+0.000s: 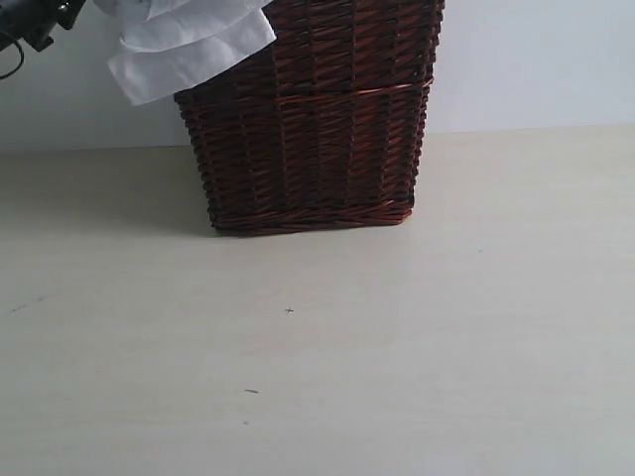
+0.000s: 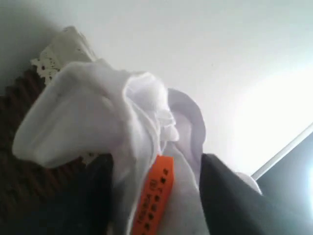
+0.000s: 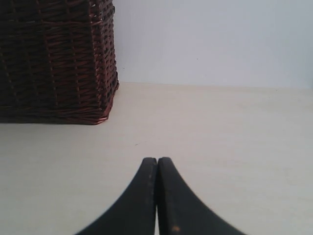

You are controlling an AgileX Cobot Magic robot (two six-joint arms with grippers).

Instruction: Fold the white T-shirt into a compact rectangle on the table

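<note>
The white T-shirt (image 1: 189,45) hangs bunched over the top left edge of the basket at the top of the exterior view. In the left wrist view the T-shirt (image 2: 98,112) fills the gap between my left gripper's (image 2: 156,164) dark fingers (image 2: 230,196), with its orange neck tag (image 2: 155,196) between them. The left gripper is closing on this bunch of cloth, above the basket's rim. My right gripper (image 3: 157,159) is shut with nothing in it, well above the bare table (image 3: 230,127), to the right of the basket. The shirt's lettering is hidden.
A dark brown wicker basket (image 1: 317,129) stands at the back middle of the pale table (image 1: 397,357); its white lace rim (image 2: 58,54) shows in the left wrist view. A plain white wall (image 1: 536,59) rises behind it. The basket (image 3: 54,58) also appears in the right wrist view.
</note>
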